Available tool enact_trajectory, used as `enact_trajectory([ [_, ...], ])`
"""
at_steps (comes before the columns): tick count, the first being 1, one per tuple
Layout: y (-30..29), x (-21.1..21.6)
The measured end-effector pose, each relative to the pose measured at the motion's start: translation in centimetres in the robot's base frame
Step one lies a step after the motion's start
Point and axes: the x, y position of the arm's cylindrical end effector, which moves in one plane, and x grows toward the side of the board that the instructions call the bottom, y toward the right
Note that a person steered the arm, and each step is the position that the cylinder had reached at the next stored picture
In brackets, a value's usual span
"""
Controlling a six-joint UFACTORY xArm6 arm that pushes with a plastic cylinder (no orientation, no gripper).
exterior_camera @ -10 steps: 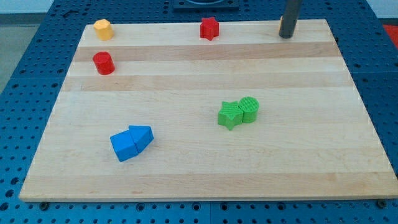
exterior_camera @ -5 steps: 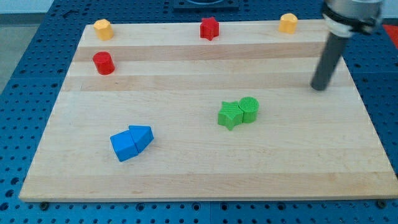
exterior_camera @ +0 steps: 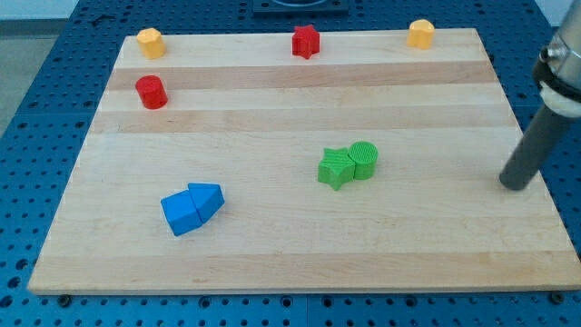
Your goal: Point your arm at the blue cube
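The blue cube [exterior_camera: 181, 213] lies on the wooden board [exterior_camera: 272, 254] at the view's lower left. A blue triangular block [exterior_camera: 208, 200] touches its right side. My tip [exterior_camera: 515, 185] rests on the board near its right edge, far to the right of the blue cube and slightly higher in the view. The dark rod rises from the tip to the view's upper right.
A green star [exterior_camera: 336, 167] and a green cylinder [exterior_camera: 363, 160] touch each other mid-board, between the tip and the blue blocks. A red cylinder [exterior_camera: 151, 92], a yellow block [exterior_camera: 150, 42], a red star [exterior_camera: 307, 42] and another yellow block [exterior_camera: 419, 34] sit along the top.
My tip has moved from the board's top right, where it hid the right yellow block, down along the right side toward the view's bottom. No block has moved.
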Motion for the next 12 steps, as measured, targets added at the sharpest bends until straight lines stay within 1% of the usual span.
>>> enact_trajectory([
  [1,0.0,3.3],
  [2,0.0,3.3],
  [3,-0.7,5.3],
  [4,-3.0,6.2],
  [6,-13.2,6.5],
  [7,-16.5,6.8],
  [8,-18.1,6.8],
  [9,-22.8,7.0],
  [11,-36.0,6.4],
  [12,-40.2,4.6],
])
